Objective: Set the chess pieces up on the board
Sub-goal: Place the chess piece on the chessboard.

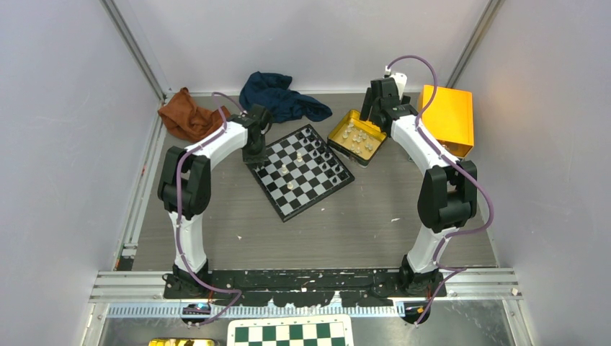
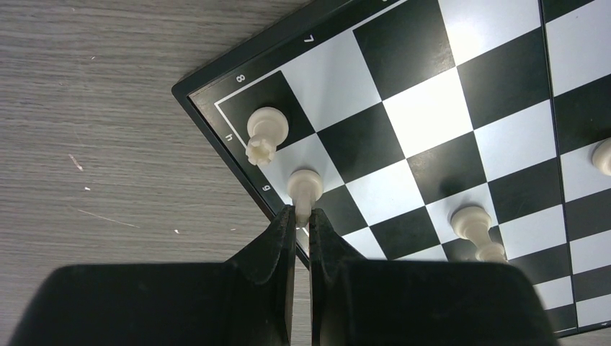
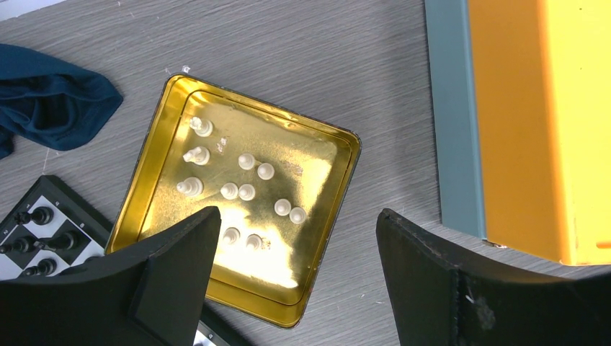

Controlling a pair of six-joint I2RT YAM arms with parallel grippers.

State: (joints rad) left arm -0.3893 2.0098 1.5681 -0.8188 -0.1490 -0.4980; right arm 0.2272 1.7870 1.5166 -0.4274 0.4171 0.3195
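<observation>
**Left arm pinched a cream piece at the board's corner; right arm hung open above the tin**

The left gripper (image 2: 302,214) was clenched on a small cream piece (image 2: 305,186), its two fingers pressed to either side of it. What kind of piece it was could not be told. It sat on a pale square at the very edge of the chessboard (image 2: 432,115), next to the corner square. On that dark corner square, by the rim marks "8" and "h", stood a cream rook (image 2: 264,135), just beside the gripped piece and not touching it. Three more cream pieces (image 2: 475,229) stood apart from each other further along the board.

From above, the chessboard (image 1: 311,193) lay skewed on the grey table (image 1: 375,231), with black pieces (image 1: 328,155) ranked along the side nearest the gold tin (image 1: 337,134).

The right gripper (image 3: 297,220) hovered with its jaws spread wide, holding nothing, above the gold tin (image 3: 155,169). Loose cream pieces (image 3: 247,191) lay scattered in the tin. An orange box (image 3: 533,122) stood just beside the tin. A navy cloth (image 1: 277,95) and a rust-brown cloth (image 1: 189,115) lay at the far edge of the table.
</observation>
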